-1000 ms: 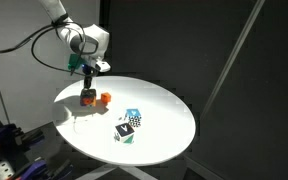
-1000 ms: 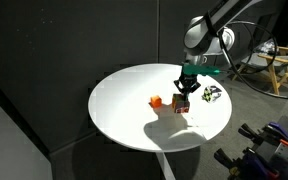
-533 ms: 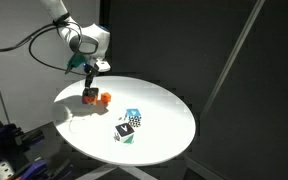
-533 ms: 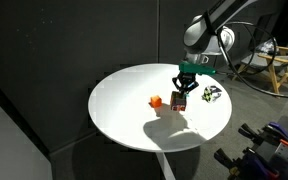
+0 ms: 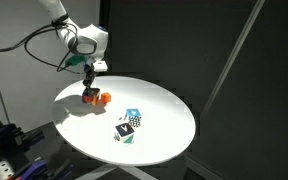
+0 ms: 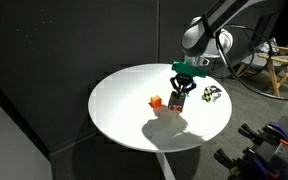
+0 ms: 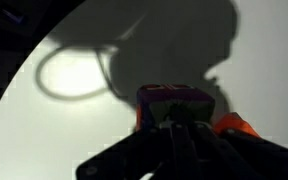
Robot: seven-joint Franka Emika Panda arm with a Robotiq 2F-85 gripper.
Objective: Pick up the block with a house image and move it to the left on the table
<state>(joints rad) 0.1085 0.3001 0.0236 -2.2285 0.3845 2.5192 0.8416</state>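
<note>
The block with a house image (image 5: 89, 96) has maroon sides and sits between my fingers, next to the small orange cube (image 5: 105, 98) at the far side of the round white table (image 5: 169, 108). My gripper (image 5: 89, 91) is shut on it from above. Another exterior view shows the gripper (image 6: 181, 94), the block (image 6: 179, 102), the orange cube (image 6: 155, 101) and the table (image 6: 119, 105). In the wrist view the block (image 7: 172, 100) shows beyond the tips of my gripper's (image 7: 174, 126) dark fingers, with the orange cube (image 7: 240, 127) beside it. Its picture face is partly in view.
A blue-and-white cube (image 5: 133, 116) and a black-and-white patterned cube (image 5: 125, 130) lie near the table's middle, seen also as a cluster (image 6: 212, 94). Dark curtains surround the table. A chair (image 6: 280, 62) stands behind.
My gripper has moved slightly sideways with the maroon block held in it. The orange cube and the other cubes have not moved.
</note>
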